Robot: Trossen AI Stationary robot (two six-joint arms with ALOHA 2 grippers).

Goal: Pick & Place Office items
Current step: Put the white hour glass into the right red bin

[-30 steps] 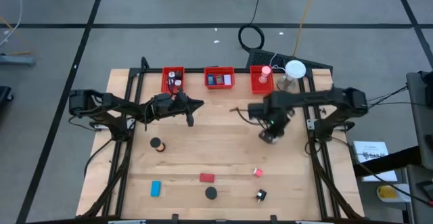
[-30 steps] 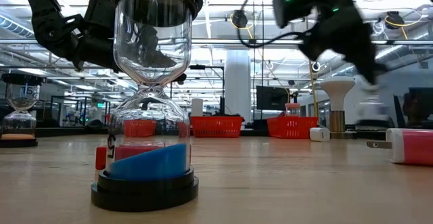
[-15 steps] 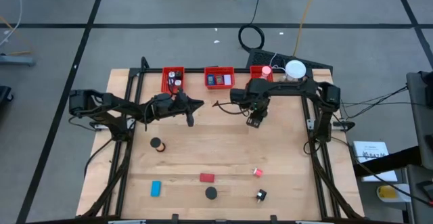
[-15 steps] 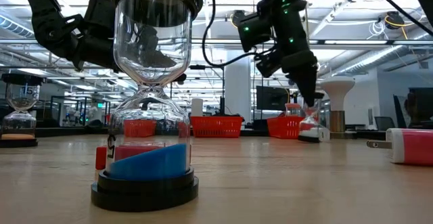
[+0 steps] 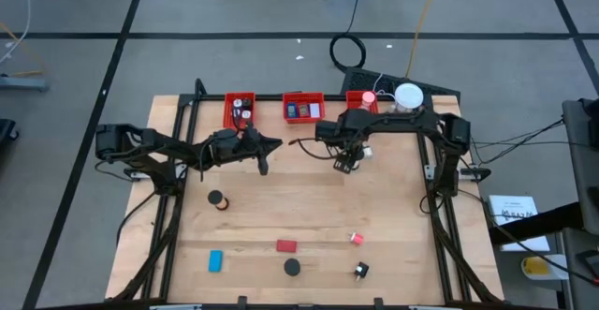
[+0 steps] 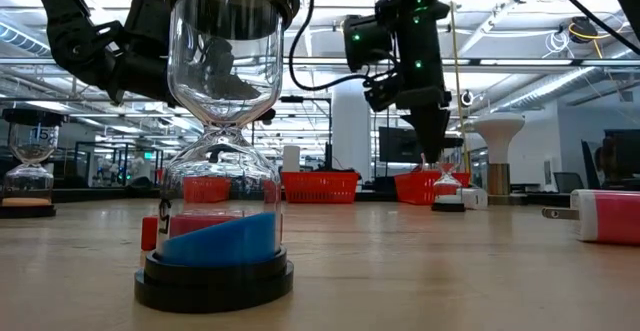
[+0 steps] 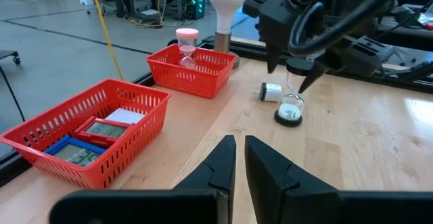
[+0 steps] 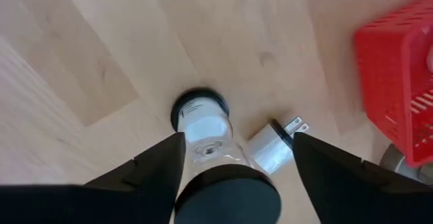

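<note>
The right gripper [image 8: 237, 153] is spread open around a white hourglass [image 7: 291, 107], which stands upright on the table [image 5: 309, 207] just beside a white plug [image 7: 270, 92], near the rightmost bin [image 7: 191, 72]. The left gripper [image 7: 238, 162] is closed, empty, hovering left of centre.

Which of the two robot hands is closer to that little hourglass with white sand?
The right. The right gripper straddles the white-sand hourglass with open fingers, while the left gripper hangs shut farther off, in front of the left bin.
</note>
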